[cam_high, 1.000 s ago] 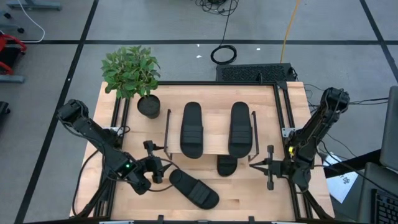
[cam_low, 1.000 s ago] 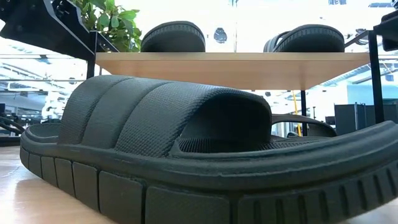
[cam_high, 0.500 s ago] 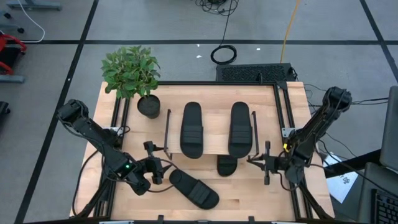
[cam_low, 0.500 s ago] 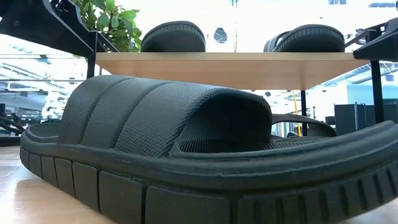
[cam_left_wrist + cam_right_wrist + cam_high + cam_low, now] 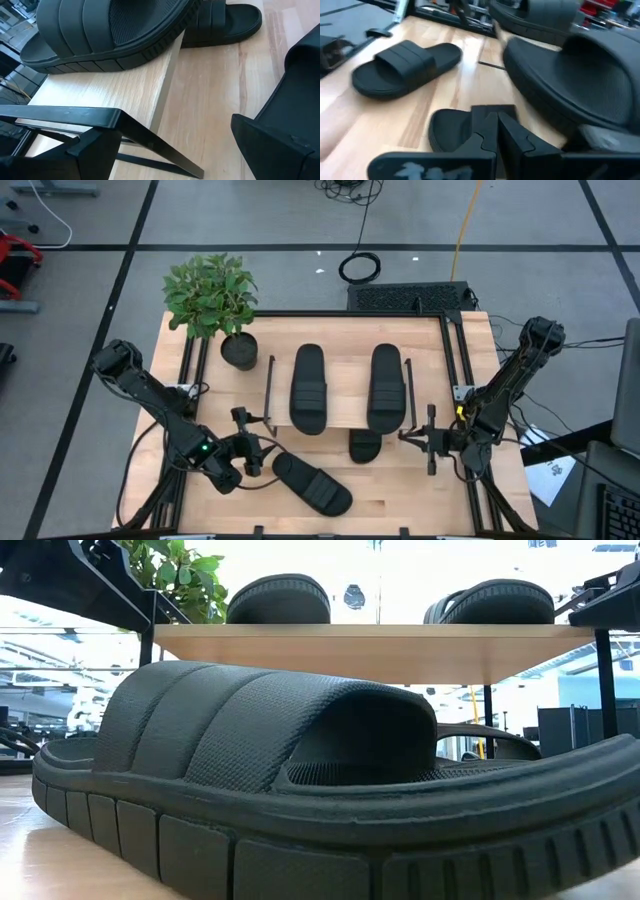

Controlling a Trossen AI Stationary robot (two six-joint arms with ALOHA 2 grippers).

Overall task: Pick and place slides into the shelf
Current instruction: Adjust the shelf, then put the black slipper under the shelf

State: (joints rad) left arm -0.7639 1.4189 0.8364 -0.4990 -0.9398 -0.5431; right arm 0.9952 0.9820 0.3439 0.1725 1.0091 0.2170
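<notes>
Slides, 4 pcs, black: two are lying side by side on the shelf (image 5: 340, 420) top board, long axes running front-to-back; slide under shelf (image 5: 365, 446) is sitting on the desk (image 5: 400, 490) w/ one rounded end poking out past the front edge, rest hidden under the board; loose slide (image 5: 312, 483) is lying on the open desk in front of the shelf's left half, long axis diagonal.

Left gripper (image 5: 248, 452): I'm hovering well above the desk near the loose slide's near end, which points toward me, other end slanting away toward the desk front; fingers spread, holding nothing; I judge this arm nearer for that pc.

Right gripper (image 5: 418, 439): I'm sitting by the shelf's right wire frame, facing the slide under the shelf; fingers closed, empty.

Est. progress: 2 shelved, 1 tucked underneath, 1 pending.
</notes>
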